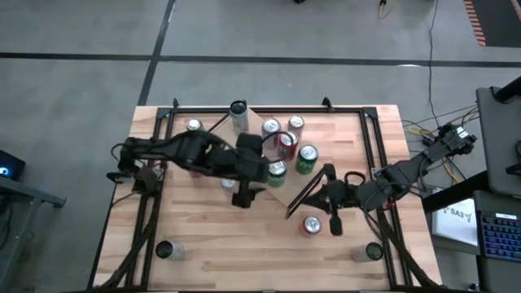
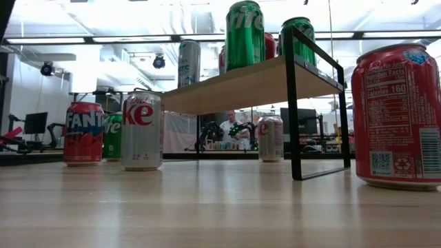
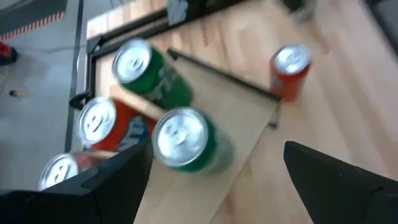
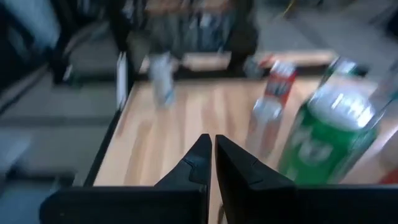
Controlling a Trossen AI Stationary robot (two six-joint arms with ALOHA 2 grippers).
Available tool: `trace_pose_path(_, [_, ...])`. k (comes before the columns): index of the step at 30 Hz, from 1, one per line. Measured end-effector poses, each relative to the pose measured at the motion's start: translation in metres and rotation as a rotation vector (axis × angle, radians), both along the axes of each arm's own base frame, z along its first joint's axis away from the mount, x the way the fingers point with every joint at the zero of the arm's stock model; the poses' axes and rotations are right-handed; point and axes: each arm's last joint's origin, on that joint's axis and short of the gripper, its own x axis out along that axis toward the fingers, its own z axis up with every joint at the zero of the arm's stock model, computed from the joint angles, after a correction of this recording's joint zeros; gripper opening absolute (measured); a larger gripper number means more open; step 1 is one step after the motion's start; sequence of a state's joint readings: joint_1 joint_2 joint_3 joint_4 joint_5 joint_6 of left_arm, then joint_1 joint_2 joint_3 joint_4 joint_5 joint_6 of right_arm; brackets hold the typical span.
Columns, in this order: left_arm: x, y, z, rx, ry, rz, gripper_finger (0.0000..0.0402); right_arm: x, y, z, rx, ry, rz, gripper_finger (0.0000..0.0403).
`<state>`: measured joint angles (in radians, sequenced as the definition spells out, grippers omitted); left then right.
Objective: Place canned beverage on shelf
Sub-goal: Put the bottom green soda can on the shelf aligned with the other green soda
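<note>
Two green cans (image 1: 306, 159) stand on the shelf (image 1: 281, 194) mid-counter. Your left end effector (image 1: 244, 199) hovers beside it, fingers wide, holding nothing. Your right end effector (image 1: 334, 225) is closed, empty, near a red can (image 1: 312, 225).

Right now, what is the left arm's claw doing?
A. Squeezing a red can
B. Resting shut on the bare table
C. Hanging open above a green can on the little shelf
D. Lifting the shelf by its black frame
C: in the left wrist view the left claw stands wide open, holding nothing, with a green can upright on the shelf just below it.
</note>
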<state>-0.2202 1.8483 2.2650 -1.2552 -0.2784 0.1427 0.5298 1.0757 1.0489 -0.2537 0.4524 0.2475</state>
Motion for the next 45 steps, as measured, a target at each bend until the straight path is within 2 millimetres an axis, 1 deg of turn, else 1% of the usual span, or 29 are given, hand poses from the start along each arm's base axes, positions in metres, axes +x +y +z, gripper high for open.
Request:
trace_pose_path(4, [-0.009, -0.019, 0.008, -0.056, -0.054, -0.015, 0.0346, 0.006, 0.0, 0.01, 0.033, -0.12, -0.078, 0.0012])
trace_pose_path(8, [-0.013, -0.033, 0.013, -0.086, -0.099, -0.041, 0.0346, 0.006, 0.0, 0.012, 0.03, -0.133, -0.069, 0.0012])
trace_pose_path(12, [-0.012, -0.036, 0.013, -0.068, -0.104, -0.065, 0.0346, 0.006, -0.001, 0.014, 0.005, -0.148, -0.064, 0.0012])
trace_pose_path(16, [-0.013, -0.034, 0.003, -0.03, -0.039, -0.037, 0.0346, 0.004, -0.003, 0.014, -0.002, -0.142, -0.066, 0.0012])
trace_pose_path(20, [-0.014, -0.034, -0.013, 0.002, 0.016, -0.023, 0.0346, 0.004, -0.003, 0.011, -0.002, -0.112, -0.069, 0.0012])
trace_pose_path(24, [-0.021, -0.031, -0.029, 0.019, 0.018, -0.041, 0.0346, 0.003, -0.003, 0.006, -0.027, -0.065, -0.068, 0.0012])
trace_pose_path(27, [-0.031, -0.027, -0.044, 0.014, -0.031, -0.051, 0.0344, 0.002, -0.004, 0.004, -0.037, -0.05, -0.068, 0.0012])
trace_pose_path(30, [-0.043, -0.021, -0.056, -0.005, -0.126, -0.041, 0.0336, 0.003, -0.004, 0.004, -0.036, -0.052, -0.07, 0.0012])
trace_pose_path(33, [-0.049, -0.017, -0.075, -0.004, -0.24, 0.0, 0.0324, 0.003, -0.004, 0.004, -0.046, -0.054, -0.07, 0.0012])
trace_pose_path(38, [-0.048, -0.014, -0.123, 0.01, -0.39, -0.006, 0.0295, 0.008, -0.01, 0.002, -0.096, -0.053, -0.172, 0.0012])
trace_pose_path(41, [-0.048, -0.01, -0.146, 0.019, -0.441, -0.007, 0.0266, 0.014, -0.017, -0.001, -0.123, -0.046, -0.239, 0.0012])
trace_pose_path(43, [-0.049, -0.008, -0.155, 0.016, -0.488, -0.002, 0.024, 0.018, -0.021, -0.003, -0.131, -0.041, -0.269, 0.0012])
trace_pose_path(45, [-0.049, -0.005, -0.159, 0.023, -0.54, 0.019, 0.0207, 0.022, -0.024, -0.005, -0.142, -0.034, -0.301, 0.0012])
